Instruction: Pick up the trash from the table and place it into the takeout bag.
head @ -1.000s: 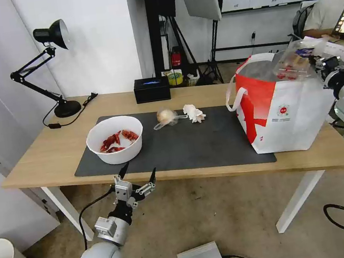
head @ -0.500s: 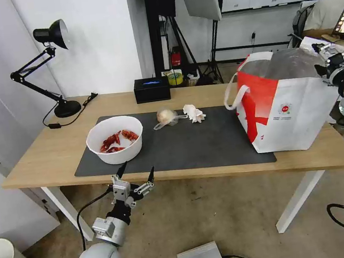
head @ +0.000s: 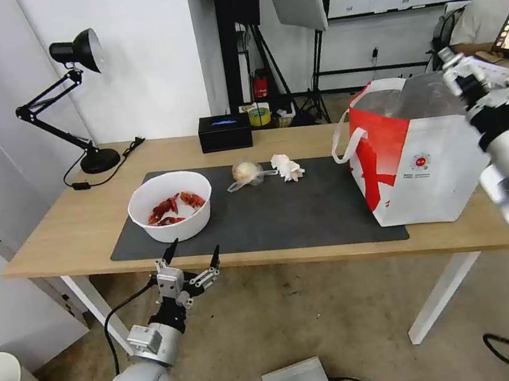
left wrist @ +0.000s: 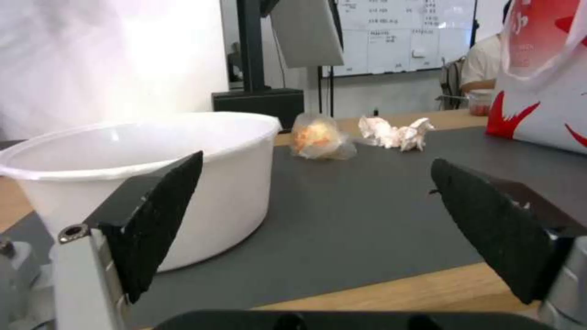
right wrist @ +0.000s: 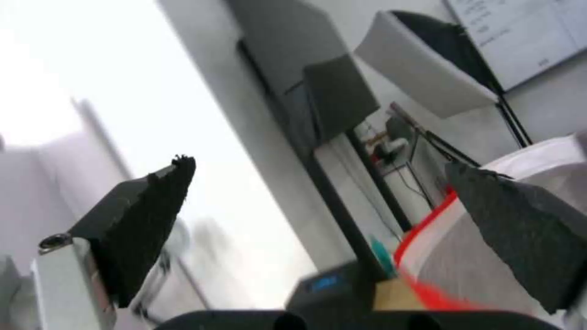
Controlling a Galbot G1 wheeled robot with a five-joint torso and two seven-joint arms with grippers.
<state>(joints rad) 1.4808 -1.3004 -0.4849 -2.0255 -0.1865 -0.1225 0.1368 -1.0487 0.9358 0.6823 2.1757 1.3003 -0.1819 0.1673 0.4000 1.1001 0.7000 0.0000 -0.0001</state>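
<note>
Since a second ago the clamshell tray has gone from the right pincer, which now hangs spread and empty above the takeout bag's far right rim. On the tabletop's grey mat the white bowl of crayfish shells sits at 12 o'clock from the left pincer, spread below the near edge. Wrapped lump and crumpled tissue lie mid-mat, toward 1 o'clock.

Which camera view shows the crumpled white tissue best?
The left wrist view: the crumpled white tissue is side-on, on the dark mat. In the head view it is smaller, seen from above.
</note>
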